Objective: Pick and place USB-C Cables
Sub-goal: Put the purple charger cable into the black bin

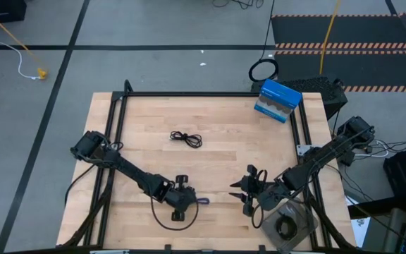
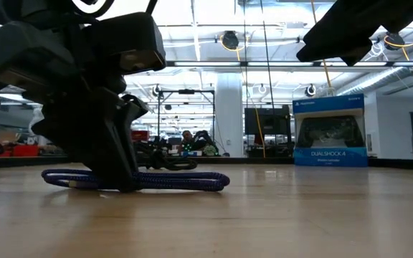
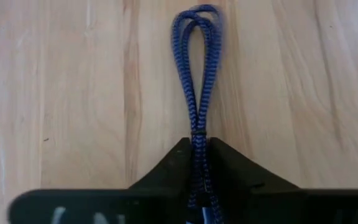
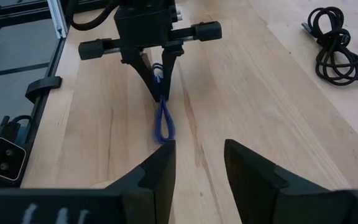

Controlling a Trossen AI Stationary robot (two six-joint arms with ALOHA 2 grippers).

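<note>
A blue-purple coiled USB-C cable (image 2: 178, 180) lies on the wooden table near its front edge, and my left gripper (image 1: 182, 198) is shut on it. It also shows in the left wrist view (image 3: 197, 74) and the right wrist view (image 4: 163, 124). A black coiled cable (image 1: 186, 139) lies loose at the table's middle. Another black coil (image 1: 285, 227) lies in a tray at the front right. My right gripper (image 4: 197, 165) is open and empty, to the right of the blue-purple cable and pointing toward it. My left gripper pinches the blue-purple cable's bundled strands (image 3: 197, 146) between its two fingers, about midway along the bundle. The fingers come from above, pointing down. The cable lies flat on the table, its looped end (image 3: 197, 15) stretching out past the fingertips (image 2: 120, 183).
A blue game-controller box (image 1: 278, 101) stands at the far right corner. A grey tray (image 1: 303, 223) sits at the front right under my right arm. A large black ring loop (image 1: 263, 70) lies on the floor beyond the table. A black frame rail (image 1: 189, 94) borders the tabletop.
</note>
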